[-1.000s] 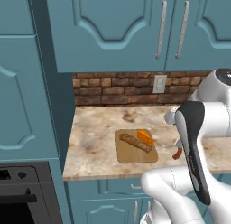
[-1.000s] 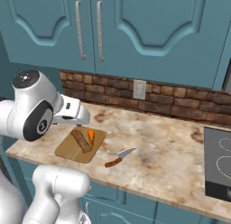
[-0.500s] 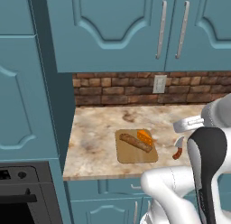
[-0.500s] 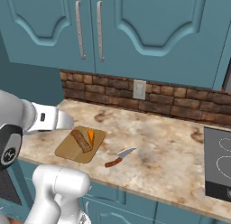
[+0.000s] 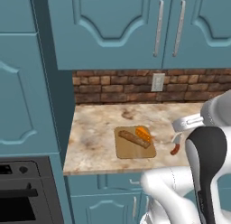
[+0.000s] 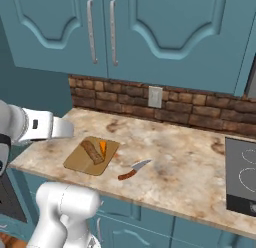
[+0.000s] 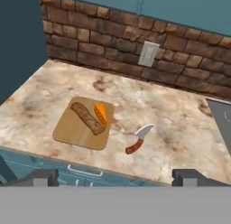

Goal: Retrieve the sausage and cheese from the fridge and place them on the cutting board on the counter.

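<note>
- sausage [image 7: 87, 118]: brownish link lying flat, diagonal on the cutting board [image 7: 74, 129]
- cheese [image 7: 100, 114]: little orange wedge right up against the sausage, also on the board
- cutting board: light wood, flat on the beige marbled bench [image 7: 171, 123], near its front edge

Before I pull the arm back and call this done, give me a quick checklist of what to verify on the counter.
1. Sausage on the cutting board: ok, it lies flat across the board.
2. Cheese on the board: ok, beside the sausage, at the board's far right corner.
3. Gripper empty: ok, fingers stand wide apart with nothing between them.
4. Gripper clear of the board: ok, it looks down on the board from off the counter's front edge.
5. Knife out of the way: ok, it lies on the counter right of the board, apart from it.
6. Fridge doors closed: cannot tell.
</note>
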